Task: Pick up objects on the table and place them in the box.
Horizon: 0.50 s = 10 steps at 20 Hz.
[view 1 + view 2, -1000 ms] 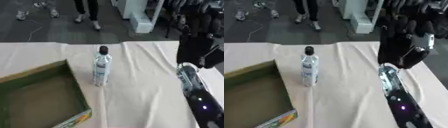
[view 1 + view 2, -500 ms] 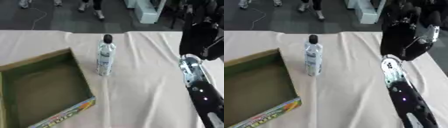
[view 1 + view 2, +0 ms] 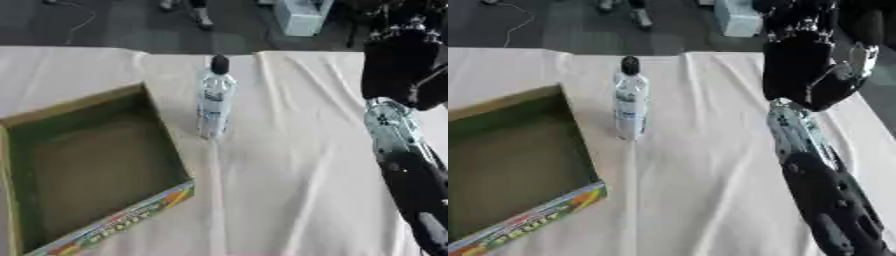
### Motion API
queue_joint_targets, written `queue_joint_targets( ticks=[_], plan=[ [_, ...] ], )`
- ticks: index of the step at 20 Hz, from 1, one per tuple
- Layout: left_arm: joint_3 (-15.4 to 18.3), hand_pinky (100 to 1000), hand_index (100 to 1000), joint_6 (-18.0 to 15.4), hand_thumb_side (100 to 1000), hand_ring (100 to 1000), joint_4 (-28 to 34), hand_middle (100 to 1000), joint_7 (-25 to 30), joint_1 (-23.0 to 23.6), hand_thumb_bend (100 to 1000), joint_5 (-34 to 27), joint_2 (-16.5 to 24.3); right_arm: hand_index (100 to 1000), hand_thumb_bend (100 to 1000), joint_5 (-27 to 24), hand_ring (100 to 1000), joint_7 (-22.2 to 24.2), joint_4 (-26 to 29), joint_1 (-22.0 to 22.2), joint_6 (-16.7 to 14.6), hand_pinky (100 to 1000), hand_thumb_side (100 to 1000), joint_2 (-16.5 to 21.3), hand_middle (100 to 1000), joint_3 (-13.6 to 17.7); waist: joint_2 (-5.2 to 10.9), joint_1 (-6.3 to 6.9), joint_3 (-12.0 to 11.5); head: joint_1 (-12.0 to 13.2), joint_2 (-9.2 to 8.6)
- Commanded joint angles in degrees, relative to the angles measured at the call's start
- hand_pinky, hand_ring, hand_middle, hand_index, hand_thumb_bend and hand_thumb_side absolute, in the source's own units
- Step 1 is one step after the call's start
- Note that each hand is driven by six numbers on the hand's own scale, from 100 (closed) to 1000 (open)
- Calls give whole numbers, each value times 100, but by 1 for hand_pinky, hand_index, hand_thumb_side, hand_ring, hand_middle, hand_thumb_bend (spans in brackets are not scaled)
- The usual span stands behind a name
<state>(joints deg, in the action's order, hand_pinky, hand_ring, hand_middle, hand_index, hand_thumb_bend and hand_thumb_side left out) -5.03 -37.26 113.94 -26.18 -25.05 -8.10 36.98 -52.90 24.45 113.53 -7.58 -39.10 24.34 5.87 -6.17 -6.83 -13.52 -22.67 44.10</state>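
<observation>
The box is sitting open at the near left of the bench, its green interior showing nothing inside and its colourful printed side wall facing the near edge. The bench is wearing a cream cloth. The right arm is running up the right side from the near corner, well apart from the box. Farther back, the bottle is standing upright on the cloth just beyond the box's far right corner, clear plastic with a dark cap. The right robot hand is hanging above the far right of the bench, well apart from the bottle, holding nothing; its fingers are pointing away, and whether they are wide or curled cannot be told.
</observation>
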Motion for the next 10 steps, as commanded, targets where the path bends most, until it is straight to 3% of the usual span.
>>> queue_joint_targets(
  ticks=[1,5,10],
  plan=[
    [43,765,788,3,1000,835,65,840,-16,-55,159,6,152,779,336,125,736,758,106,-12,-629,753,787,251,766,-11,54,31,-5,-59,2],
    [41,764,787,-2,1000,836,65,840,-15,-59,159,13,149,808,337,217,780,829,106,-31,-534,805,791,344,801,-41,35,27,-8,-149,2],
    [35,764,787,-4,1000,836,65,840,-18,-46,159,39,145,828,412,364,799,782,106,-89,-485,844,801,506,820,-44,11,20,-8,-215,2]
  ],
)
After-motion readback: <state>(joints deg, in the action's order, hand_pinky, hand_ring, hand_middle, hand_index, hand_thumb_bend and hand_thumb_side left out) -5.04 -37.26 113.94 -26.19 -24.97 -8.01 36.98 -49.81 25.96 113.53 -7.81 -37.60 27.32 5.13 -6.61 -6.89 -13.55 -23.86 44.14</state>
